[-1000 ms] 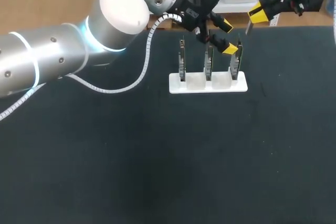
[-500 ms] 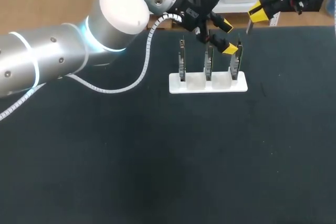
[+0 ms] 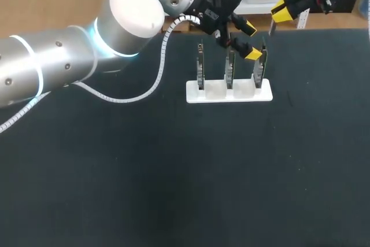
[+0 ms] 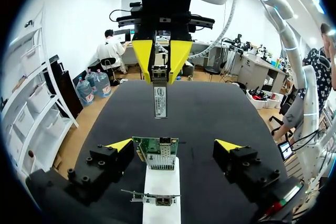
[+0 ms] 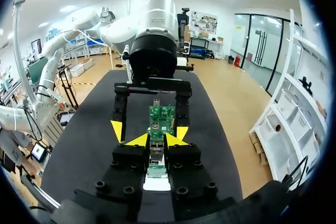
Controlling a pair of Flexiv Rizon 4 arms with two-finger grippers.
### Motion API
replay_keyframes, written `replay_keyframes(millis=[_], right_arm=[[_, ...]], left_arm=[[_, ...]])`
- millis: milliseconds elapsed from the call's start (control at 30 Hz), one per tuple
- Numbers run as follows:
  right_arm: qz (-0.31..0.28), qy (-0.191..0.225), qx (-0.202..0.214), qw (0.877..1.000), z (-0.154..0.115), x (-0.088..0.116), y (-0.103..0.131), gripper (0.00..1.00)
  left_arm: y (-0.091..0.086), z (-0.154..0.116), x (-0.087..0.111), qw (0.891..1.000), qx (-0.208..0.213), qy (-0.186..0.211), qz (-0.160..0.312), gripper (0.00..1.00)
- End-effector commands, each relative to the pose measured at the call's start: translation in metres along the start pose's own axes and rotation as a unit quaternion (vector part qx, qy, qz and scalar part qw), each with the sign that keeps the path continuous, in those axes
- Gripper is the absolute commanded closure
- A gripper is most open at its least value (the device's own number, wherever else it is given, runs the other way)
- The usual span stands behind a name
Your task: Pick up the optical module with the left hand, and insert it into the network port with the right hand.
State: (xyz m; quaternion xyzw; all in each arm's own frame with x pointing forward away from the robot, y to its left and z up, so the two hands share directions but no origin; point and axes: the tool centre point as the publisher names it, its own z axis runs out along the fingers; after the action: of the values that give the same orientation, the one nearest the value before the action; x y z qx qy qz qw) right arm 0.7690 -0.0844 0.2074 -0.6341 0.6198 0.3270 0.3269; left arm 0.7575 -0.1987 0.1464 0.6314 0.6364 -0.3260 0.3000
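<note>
While left gripper [image 3: 251,41] hangs wide open around network card [image 4: 156,153] on white stand [image 3: 208,92], upper middle, right gripper [image 3: 281,11], upper right, pinches optical module [image 4: 160,98] between fingertips.

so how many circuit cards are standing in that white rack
3 circuit cards in a row in the white rack: one at its left end, one in the middle, one at its right end, by the left gripper. None seem hidden.

A robotics lab is suggested: a black table [image 3: 173,189] is crossed from the frame's left by a white robot arm [image 3: 58,65], and bare circuit cards [image 3: 200,69] are racked upright at upper centre.
</note>
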Motion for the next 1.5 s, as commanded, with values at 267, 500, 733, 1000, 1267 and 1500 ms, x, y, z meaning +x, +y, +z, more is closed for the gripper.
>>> replay_keyframes(millis=[267,500,733,1000,1267,1500], right_arm=[[0.002,0.006,0.029,1.000,0.008,-0.007,0.013,1.00],[-0.001,0.016,0.046,0.999,0.008,-0.009,0.014,1.00],[0.001,0.032,0.052,0.998,0.009,-0.007,0.014,1.00],[0.005,0.038,0.048,0.998,0.010,0.001,0.012,1.00],[0.004,0.028,0.034,0.999,0.009,0.007,0.007,1.00],[0.001,0.020,0.020,1.000,0.011,0.011,0.003,1.00]], left_arm=[[0.000,0.000,0.000,1.000,0.000,0.001,0.000,0.00],[0.000,0.000,0.000,1.000,0.000,0.001,0.000,0.00],[0.000,0.000,0.000,1.000,0.000,0.001,0.000,0.00],[0.000,0.000,0.000,1.000,0.000,0.001,0.000,0.00],[0.000,0.000,0.000,1.000,0.000,0.001,0.000,0.00],[0.000,0.000,0.000,1.000,0.000,0.001,0.000,0.00]])
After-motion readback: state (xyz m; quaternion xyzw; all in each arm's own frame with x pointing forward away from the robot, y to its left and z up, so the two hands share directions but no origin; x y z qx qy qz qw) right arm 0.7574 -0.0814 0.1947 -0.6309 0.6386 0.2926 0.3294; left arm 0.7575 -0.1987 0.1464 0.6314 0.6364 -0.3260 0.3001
